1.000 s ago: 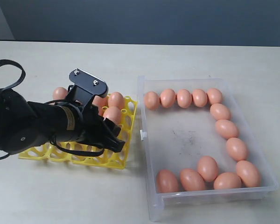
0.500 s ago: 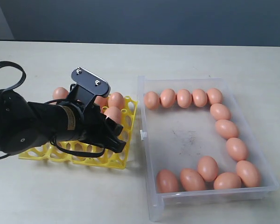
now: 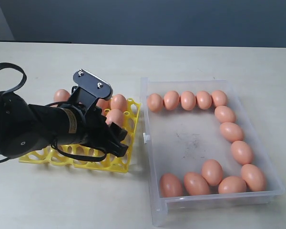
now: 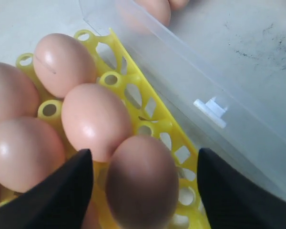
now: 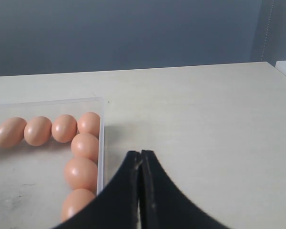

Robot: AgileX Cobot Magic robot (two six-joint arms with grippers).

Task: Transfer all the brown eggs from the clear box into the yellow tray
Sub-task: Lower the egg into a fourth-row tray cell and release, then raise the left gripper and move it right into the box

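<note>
Where the pale table (image 3: 205, 62) carries everything, we see the clear box (image 3: 190, 143) on its right side, with the yellow tray (image 3: 120, 165) just beside the box's left wall. Across the tray lies the black left arm (image 3: 24, 131), hiding much of the lattice. We count 13 brown eggs (image 3: 231, 131) in the box, strung along its far, right and near walls around a scuffed floor. More eggs sit in the tray's cups toward the box; how many the arm covers we cannot tell. The left gripper (image 4: 144, 157) hangs over the tray's edge row beside the box. Its 2 fingers (image 4: 62, 191) are spread to either side of 1 egg (image 4: 142, 186) seated in a cup, with a gap on each side, so nothing is pinched. The right gripper (image 5: 141, 153) shows only in its own wrist view, above the table near a corner of the box, its fingers pressed together on nothing.
</note>
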